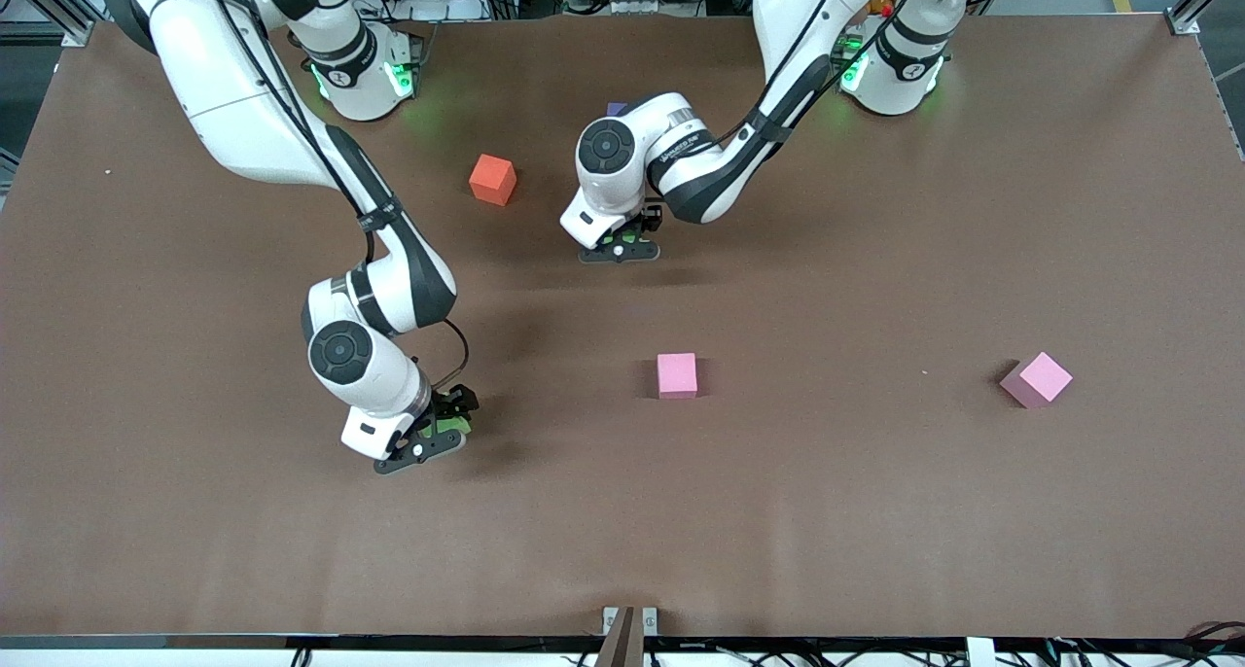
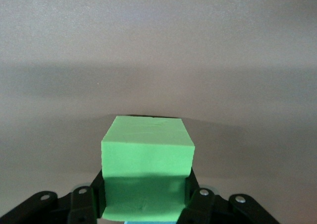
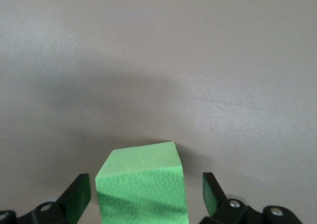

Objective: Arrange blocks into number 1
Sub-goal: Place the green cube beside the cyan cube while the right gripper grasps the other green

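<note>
Right gripper (image 1: pixel 428 438) sits low at the table (image 1: pixel 875 511), toward the right arm's end and nearer the front camera than most of the layout. In its wrist view the fingers (image 3: pixel 79 196) stand wide with a green block (image 3: pixel 141 187) between them, a gap showing on each side. The block rests on the table, skewed to the finger line. Judgement: either a pickup about to happen or a release just made; cannot tell which.

Red block (image 1: pixel 492 179) lies alone, farther from the front camera, roughly between the two arms. Untouched; looks like stock waiting for the figure.

A sliver of purple (image 1: pixel 616 109) shows by the left arm's wrist housing, probably the purple block, mostly hidden.

Left gripper (image 1: pixel 620 249) is down mid-table, beside the red block. Its fingers (image 2: pixel 96 192) are clamped on a second green block (image 2: pixel 147 157), pinching the side faces. A strip of light blue (image 2: pixel 148 222) shows just under it. Judgement: the green is being set against or onto the light blue block to build the stroke of the 1.

Two pink cubes, one (image 1: pixel 677 374) mid-table nearer the front camera, one (image 1: pixel 1037 379) toward the left arm's end, are well apart and play no part.

Figure not yet formed; blocks scattered.
</note>
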